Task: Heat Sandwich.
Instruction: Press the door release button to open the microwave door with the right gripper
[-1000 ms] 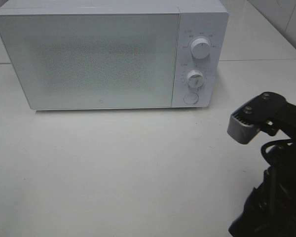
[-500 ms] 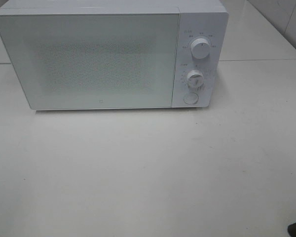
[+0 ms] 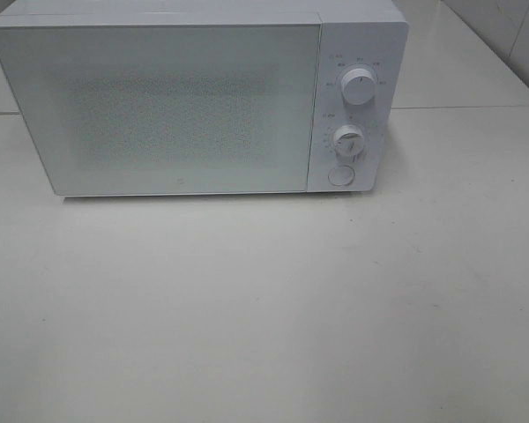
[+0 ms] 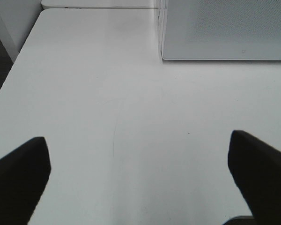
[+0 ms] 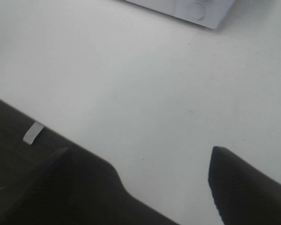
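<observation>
The sandwich is out of view in every frame. The white microwave [image 3: 194, 97] stands at the back of the table with its door closed; its corner shows in the left wrist view [image 4: 225, 28] and its button end in the right wrist view [image 5: 187, 9]. Neither arm appears in the exterior high view. My left gripper [image 4: 140, 173] hangs open over bare table in front of the microwave, with nothing between its dark fingers. My right gripper [image 5: 152, 183] is open too, empty, near the table's edge.
The microwave panel carries two white knobs [image 3: 360, 87] [image 3: 348, 140] and a round button [image 3: 340, 175]. A second white table [image 3: 463, 62] adjoins behind on the right. In the right wrist view, dark floor with a strip of pale tape [image 5: 33, 132] lies past the table's edge.
The right arm, which stood at the lower right of the exterior high view a second ago, has drawn back out of that view. The microwave has not changed.
</observation>
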You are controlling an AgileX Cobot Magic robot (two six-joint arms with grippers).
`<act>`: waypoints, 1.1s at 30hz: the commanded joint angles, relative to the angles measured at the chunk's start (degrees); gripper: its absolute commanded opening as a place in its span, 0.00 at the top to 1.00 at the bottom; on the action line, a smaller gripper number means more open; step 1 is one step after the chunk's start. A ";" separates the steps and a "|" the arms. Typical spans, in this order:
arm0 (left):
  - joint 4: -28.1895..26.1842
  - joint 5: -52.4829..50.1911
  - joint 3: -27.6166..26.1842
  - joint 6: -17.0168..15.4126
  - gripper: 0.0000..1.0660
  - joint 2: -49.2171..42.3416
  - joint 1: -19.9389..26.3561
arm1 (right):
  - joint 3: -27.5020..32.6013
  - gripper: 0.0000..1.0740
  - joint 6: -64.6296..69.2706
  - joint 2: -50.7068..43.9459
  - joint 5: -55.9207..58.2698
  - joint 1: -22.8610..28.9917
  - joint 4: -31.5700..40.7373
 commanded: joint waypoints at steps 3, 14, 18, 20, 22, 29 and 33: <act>0.00 -0.74 0.06 -0.17 0.08 -0.92 0.23 | -0.11 0.29 0.74 -4.76 0.80 -9.05 -3.72; 0.00 -0.74 0.06 -0.17 0.08 -0.92 0.23 | 5.04 0.29 0.63 -14.55 -0.23 -21.43 -5.39; 0.00 -0.74 0.06 -0.17 0.08 -0.92 0.23 | 5.79 0.29 0.52 -17.70 -1.83 -24.64 -5.21; 0.00 -0.74 0.06 -0.17 0.08 -0.92 0.23 | 5.79 0.29 0.52 -18.62 -1.83 -26.01 -5.27; 0.00 -0.74 0.06 -0.17 0.08 -0.92 0.23 | 5.79 0.29 0.40 -18.62 -1.83 -26.01 -5.21; 0.00 -0.74 0.06 -0.11 0.08 -0.29 0.23 | 5.79 0.29 0.34 -18.62 -1.83 -25.95 -5.16; 0.00 -0.74 0.06 -0.11 0.08 -0.29 0.23 | 5.79 0.29 0.34 -18.62 -1.83 -25.95 -5.16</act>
